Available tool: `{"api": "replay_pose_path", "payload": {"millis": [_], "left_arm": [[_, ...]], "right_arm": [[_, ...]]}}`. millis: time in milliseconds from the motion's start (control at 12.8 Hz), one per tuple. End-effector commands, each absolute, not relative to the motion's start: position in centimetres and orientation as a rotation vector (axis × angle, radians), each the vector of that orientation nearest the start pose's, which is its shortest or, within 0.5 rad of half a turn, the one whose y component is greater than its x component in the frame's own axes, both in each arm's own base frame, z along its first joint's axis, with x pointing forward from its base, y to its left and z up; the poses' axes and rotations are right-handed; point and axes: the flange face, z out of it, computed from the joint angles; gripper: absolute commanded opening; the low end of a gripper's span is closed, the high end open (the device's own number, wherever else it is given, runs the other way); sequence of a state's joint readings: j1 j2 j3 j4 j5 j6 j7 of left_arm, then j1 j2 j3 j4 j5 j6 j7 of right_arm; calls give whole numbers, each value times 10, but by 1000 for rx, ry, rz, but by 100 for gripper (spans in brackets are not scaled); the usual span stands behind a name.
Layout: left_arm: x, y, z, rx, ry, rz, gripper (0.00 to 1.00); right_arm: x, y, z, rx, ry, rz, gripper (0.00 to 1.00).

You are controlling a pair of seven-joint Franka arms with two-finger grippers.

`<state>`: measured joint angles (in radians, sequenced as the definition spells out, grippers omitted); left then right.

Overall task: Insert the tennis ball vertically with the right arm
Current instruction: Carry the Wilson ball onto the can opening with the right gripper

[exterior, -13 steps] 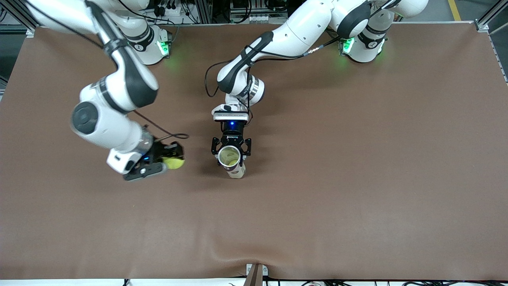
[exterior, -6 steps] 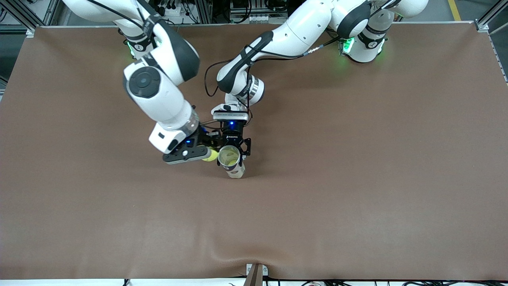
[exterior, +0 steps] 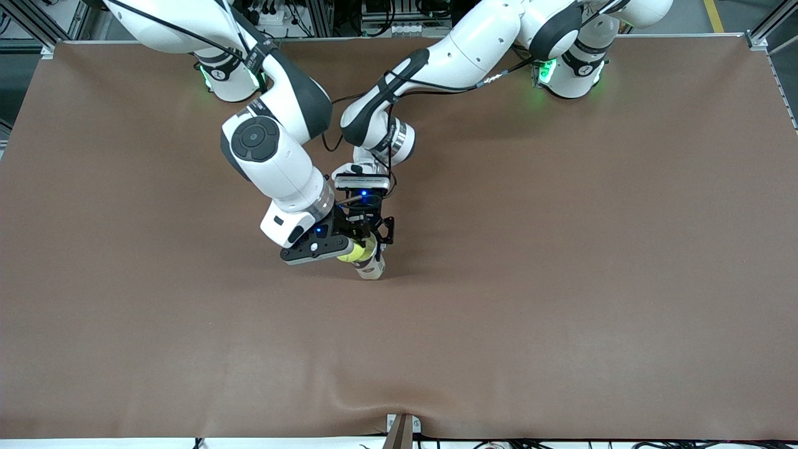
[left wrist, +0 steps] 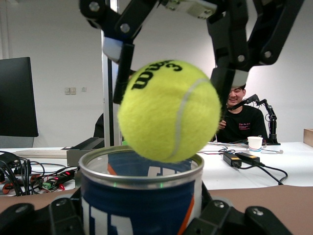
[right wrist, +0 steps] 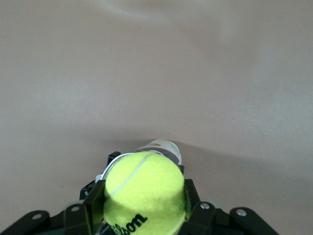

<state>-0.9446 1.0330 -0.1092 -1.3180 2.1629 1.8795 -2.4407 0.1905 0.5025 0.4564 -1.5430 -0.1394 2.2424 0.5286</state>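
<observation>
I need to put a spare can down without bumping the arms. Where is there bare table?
Bare table runs along the edge nearest the front camera and toward the left arm's end. It is crowded mid-table, where the left gripper holds the can and the right gripper holds the tennis ball over it.

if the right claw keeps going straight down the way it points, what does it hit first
Most likely the can: the right claw, shut on the tennis ball, hangs right over the can's open mouth, which the left claw holds upright. The ball would enter first, though exact centring is hard to judge.
</observation>
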Motion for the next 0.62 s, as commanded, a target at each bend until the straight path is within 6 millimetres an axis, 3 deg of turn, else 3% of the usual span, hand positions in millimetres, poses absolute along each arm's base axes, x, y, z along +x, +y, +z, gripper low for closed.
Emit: {"api": "replay_pose_path", "payload": {"millis": [0,156,545], "left_arm": [[449,-617,163,-2152,47,-2403,81],[449,-617,164,-2153,44,-2404,81],[449,-618,164,-2156,45,-2403,81]], "right_arm": [[605,389,410,-2923,-125,-251,40],[605,389,409,-2922,-115,-249,99],[603,388,407,-2928,-103,-239,100]]}}
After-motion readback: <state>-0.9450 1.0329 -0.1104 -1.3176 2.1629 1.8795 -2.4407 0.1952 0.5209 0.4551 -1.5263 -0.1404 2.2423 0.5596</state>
